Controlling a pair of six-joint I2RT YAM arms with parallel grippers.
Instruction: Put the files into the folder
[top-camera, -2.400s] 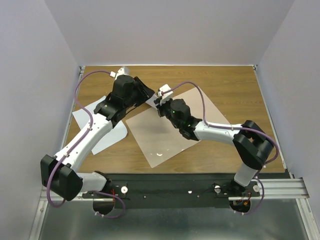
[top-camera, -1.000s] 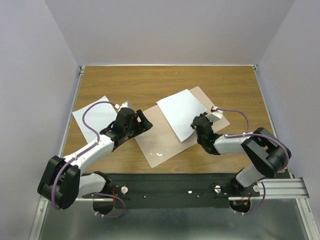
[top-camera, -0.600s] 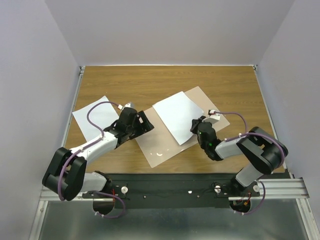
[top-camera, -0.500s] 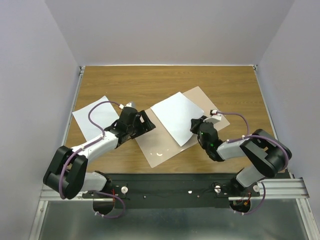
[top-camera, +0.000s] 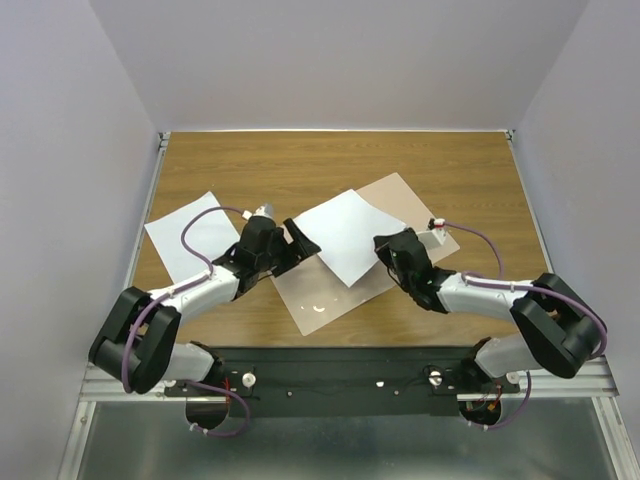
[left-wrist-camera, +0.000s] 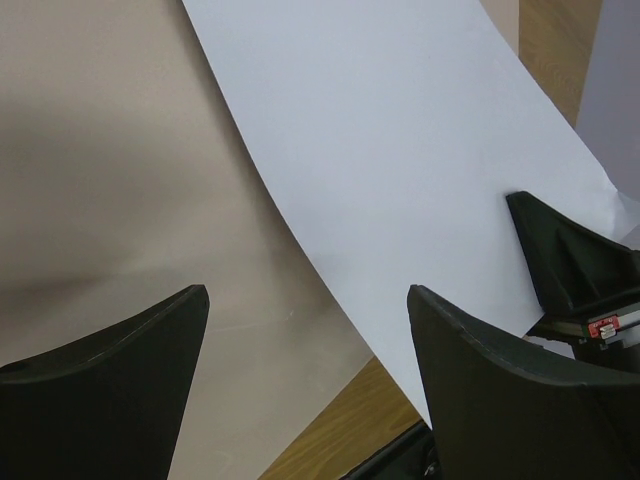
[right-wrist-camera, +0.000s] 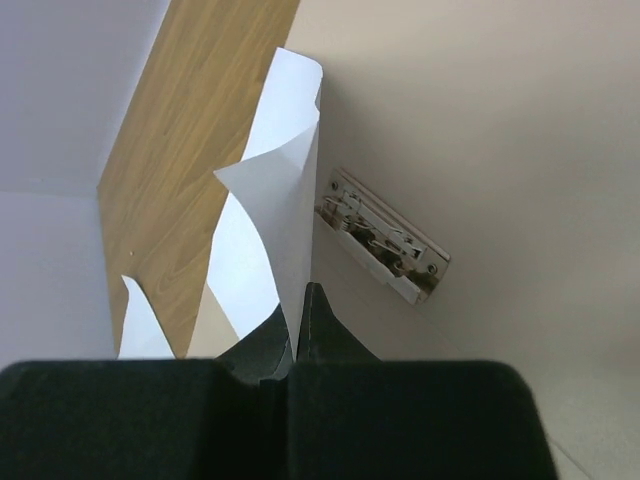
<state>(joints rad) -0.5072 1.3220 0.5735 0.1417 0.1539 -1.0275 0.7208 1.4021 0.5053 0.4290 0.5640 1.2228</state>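
The tan folder (top-camera: 322, 290) lies open and flat on the table, its pale inner face (right-wrist-camera: 480, 130) up and its metal clip strip (right-wrist-camera: 385, 235) showing. My right gripper (top-camera: 385, 247) is shut on the right edge of one white sheet (top-camera: 345, 235), which it holds curled over the folder; the pinch shows in the right wrist view (right-wrist-camera: 300, 300). My left gripper (top-camera: 300, 243) is open at that sheet's left edge, its jaws wide apart over the folder (left-wrist-camera: 307, 292), holding nothing. The sheet (left-wrist-camera: 400, 150) fills part of the view ahead. The second white sheet (top-camera: 185, 240) lies flat at the left.
The wooden table (top-camera: 450, 170) is walled at the back and both sides. A black rail (top-camera: 340, 375) with the arm bases runs along the near edge. The right gripper's body (left-wrist-camera: 580, 260) shows in the left wrist view beyond the sheet.
My right gripper has carried the held sheet rightward over the folder. My left gripper has moved down to that sheet's left edge. The left sheet has not moved.
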